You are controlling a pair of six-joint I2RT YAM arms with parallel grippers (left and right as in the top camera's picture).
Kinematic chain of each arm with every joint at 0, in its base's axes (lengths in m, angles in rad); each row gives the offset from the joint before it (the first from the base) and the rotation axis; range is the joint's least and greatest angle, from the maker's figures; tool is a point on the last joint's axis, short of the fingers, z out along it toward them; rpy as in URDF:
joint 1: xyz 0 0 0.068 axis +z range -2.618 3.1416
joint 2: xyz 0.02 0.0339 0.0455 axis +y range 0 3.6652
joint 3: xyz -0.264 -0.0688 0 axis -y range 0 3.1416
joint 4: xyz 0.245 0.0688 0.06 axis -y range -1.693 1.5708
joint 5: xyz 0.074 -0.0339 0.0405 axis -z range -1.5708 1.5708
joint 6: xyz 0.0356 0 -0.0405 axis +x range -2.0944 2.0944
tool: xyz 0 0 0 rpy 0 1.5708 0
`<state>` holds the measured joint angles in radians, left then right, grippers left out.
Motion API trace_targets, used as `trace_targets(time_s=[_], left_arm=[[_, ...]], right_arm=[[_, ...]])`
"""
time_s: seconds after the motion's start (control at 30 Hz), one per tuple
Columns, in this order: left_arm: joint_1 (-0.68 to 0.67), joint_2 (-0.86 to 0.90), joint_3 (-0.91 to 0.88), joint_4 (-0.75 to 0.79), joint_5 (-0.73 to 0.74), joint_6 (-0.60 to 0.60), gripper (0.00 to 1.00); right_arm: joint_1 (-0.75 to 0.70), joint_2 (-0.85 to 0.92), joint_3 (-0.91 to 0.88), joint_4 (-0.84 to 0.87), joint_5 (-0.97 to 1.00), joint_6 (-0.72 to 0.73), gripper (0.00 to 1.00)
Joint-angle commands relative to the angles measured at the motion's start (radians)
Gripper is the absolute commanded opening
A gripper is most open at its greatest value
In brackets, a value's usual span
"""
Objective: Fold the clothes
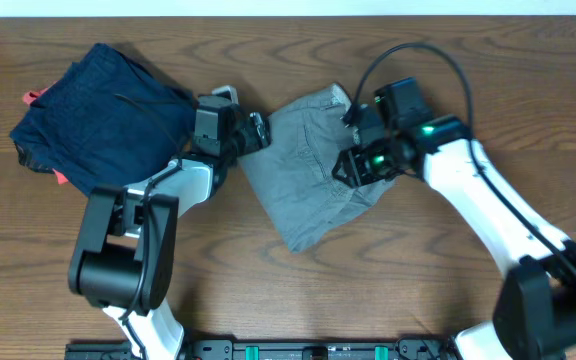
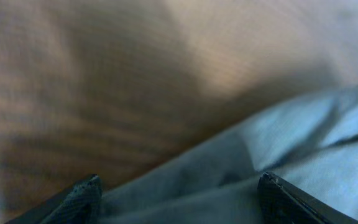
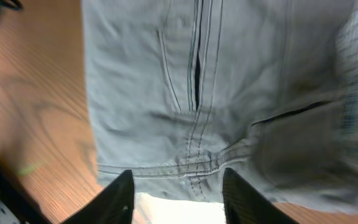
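The grey-khaki shorts (image 1: 303,170) lie crumpled on the wooden table at the centre, with the fly seam showing. My left gripper (image 1: 260,132) is at their upper left edge. In the blurred left wrist view its fingers (image 2: 179,193) stand wide apart over grey cloth (image 2: 303,149). My right gripper (image 1: 350,165) is at the shorts' right side. In the right wrist view its fingers (image 3: 178,196) are open above a stitched edge of the shorts (image 3: 191,93), with a pale, glare-lit strip of table just below it.
A dark navy folded garment (image 1: 98,115) with red-orange bits lies at the back left, close to the left arm. Bare wood table (image 1: 388,280) shows in front of the shorts. The table's far edge runs along the top.
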<state>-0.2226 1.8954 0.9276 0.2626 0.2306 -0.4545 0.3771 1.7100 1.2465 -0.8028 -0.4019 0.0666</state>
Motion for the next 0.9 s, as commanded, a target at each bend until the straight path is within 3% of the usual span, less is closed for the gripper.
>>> trace_targets(time_s=[0.0,0.13,0.2,0.37,0.5,0.63,0.67,0.7,0.73,0.87], left_arm=[[0.001,0.016,0.013,-0.061,0.016,0.025,0.82],[0.001,0.016,0.013,-0.255,0.029,0.024,0.81],[0.001,0.016,0.013,-0.373,0.071,0.024,0.76],[-0.008,0.014,0.013,-0.650,0.319,0.024,0.63],[-0.043,-0.019,0.013,-0.806,0.368,0.024,0.61],[-0.065,-0.128,0.013,-0.788,0.325,0.024,0.62],[-0.065,-0.158,0.013,-0.768,0.290,0.024,0.65],[-0.065,-0.190,0.013,-0.746,0.241,0.023,0.76],[-0.064,-0.224,0.013,-0.720,0.177,0.024,1.00],[-0.064,-0.298,0.013,-0.561,0.031,0.024,0.98]], right_arm=[[0.007,0.080,-0.007,-0.033,0.113,0.034,0.37],[-0.013,0.157,-0.010,-0.074,0.330,0.151,0.38],[-0.029,0.181,-0.013,-0.067,0.426,0.187,0.38],[-0.085,0.194,-0.013,0.044,0.599,0.205,0.45],[-0.127,0.194,-0.012,0.182,0.578,0.134,0.51],[-0.137,0.194,-0.012,0.227,0.497,0.069,0.54],[-0.135,0.194,-0.012,0.224,0.497,0.070,0.55],[-0.134,0.194,-0.013,0.219,0.498,0.070,0.56],[-0.134,0.194,-0.013,0.215,0.498,0.070,0.56],[-0.134,0.194,-0.013,0.199,0.498,0.069,0.57]])
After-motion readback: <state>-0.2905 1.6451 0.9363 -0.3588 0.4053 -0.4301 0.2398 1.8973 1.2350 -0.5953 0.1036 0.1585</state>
